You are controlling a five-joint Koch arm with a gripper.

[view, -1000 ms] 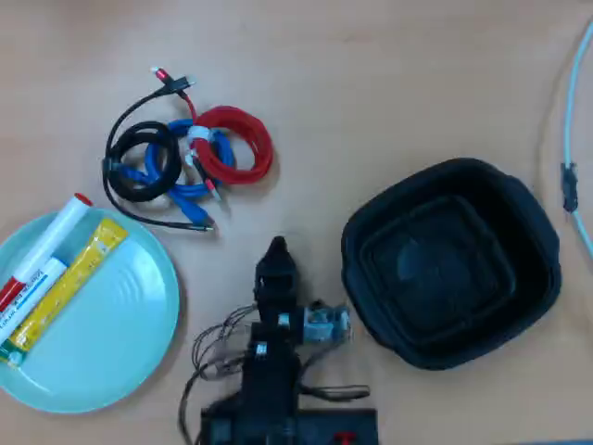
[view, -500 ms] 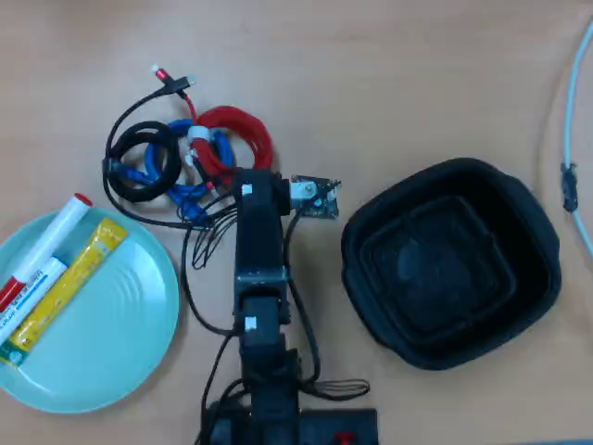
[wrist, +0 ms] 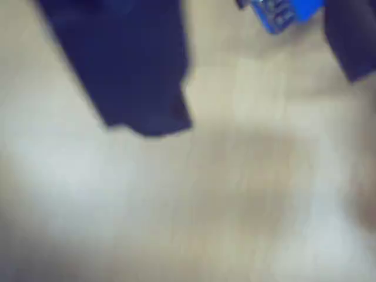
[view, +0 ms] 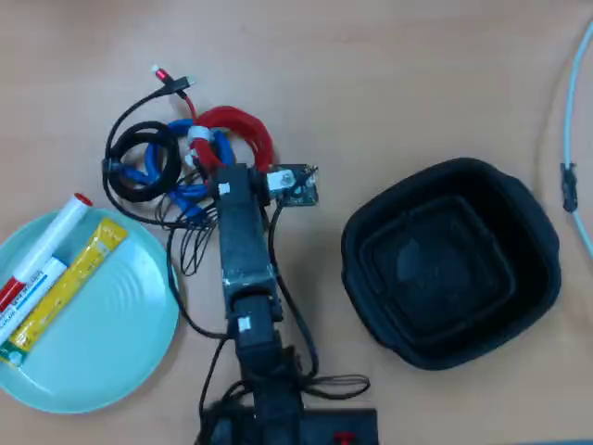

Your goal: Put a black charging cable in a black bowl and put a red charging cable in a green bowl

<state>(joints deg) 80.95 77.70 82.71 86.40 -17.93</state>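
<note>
The red charging cable [view: 243, 130] lies coiled with a white band at the top of a cable pile. The black charging cable [view: 139, 165] is coiled at the pile's left, one plug reaching up and right. The black bowl [view: 519, 306] stands empty at the right. The green bowl [view: 120, 362] sits at the lower left. My arm [view: 246, 250] reaches up from the bottom edge to the pile and hides the fingertips in the overhead view. In the blurred wrist view my gripper [wrist: 255, 100] is open over bare wood, with dark fingers [wrist: 135, 76] wide apart and nothing held.
A blue coiled cable [view: 185, 185] lies tangled between the black and red ones; a blue blur [wrist: 282, 13] shows at the wrist view's top. A white marker [view: 42, 264] and a yellow packet [view: 69, 283] lie in the green bowl. A pale cable [view: 570, 139] runs down the right edge.
</note>
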